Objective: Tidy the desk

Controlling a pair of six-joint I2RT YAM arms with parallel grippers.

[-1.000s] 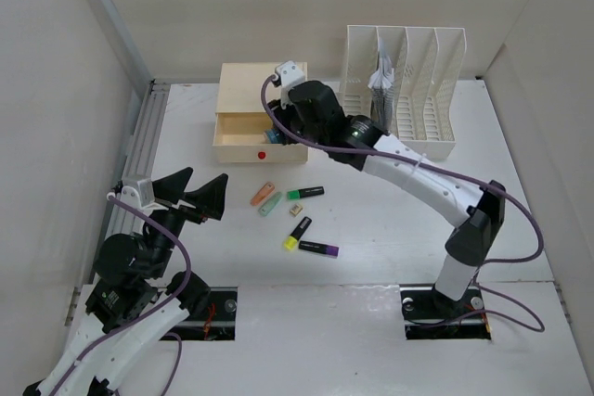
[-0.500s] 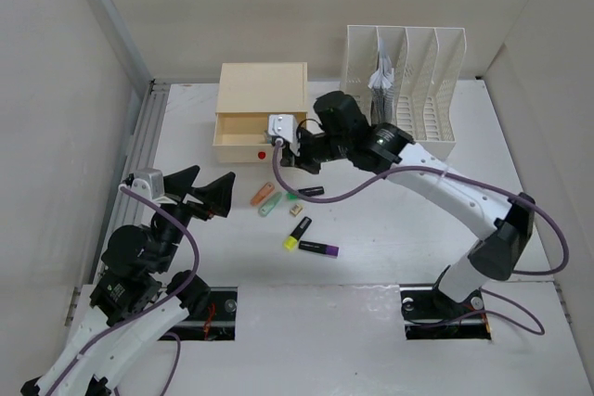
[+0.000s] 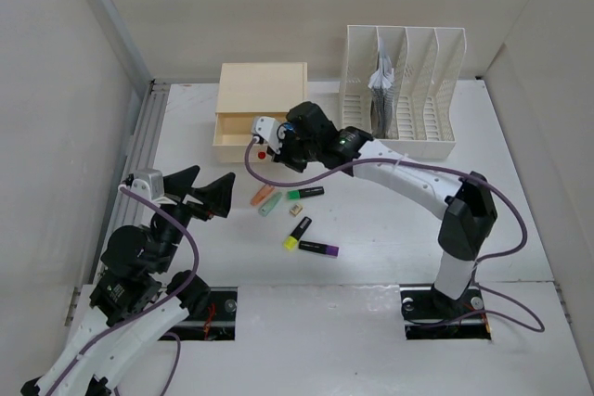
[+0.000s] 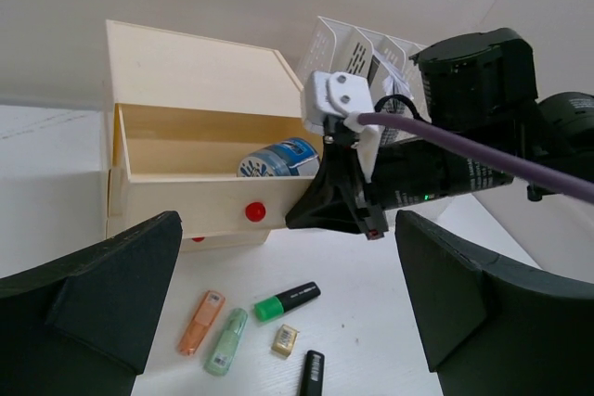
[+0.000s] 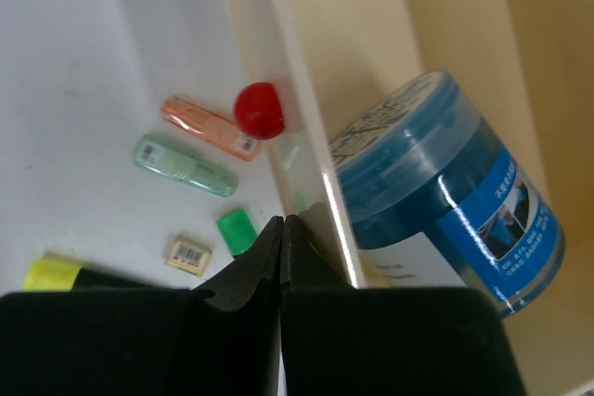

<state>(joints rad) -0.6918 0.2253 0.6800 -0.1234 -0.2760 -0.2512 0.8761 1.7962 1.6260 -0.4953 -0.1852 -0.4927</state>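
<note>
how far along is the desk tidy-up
Done: blue cylindrical canister lies in the open cream drawer. In hand: nothing; the right gripper is shut at the drawer front, the left gripper open. Left: an orange pen, a green highlighter and four other small items lie loose on the white desk.

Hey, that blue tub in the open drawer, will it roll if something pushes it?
Probably yes: the blue tub is round and seems to lie on its side. The drawer walls should stop it soon. Its glossy label may be slippery to grip.
</note>
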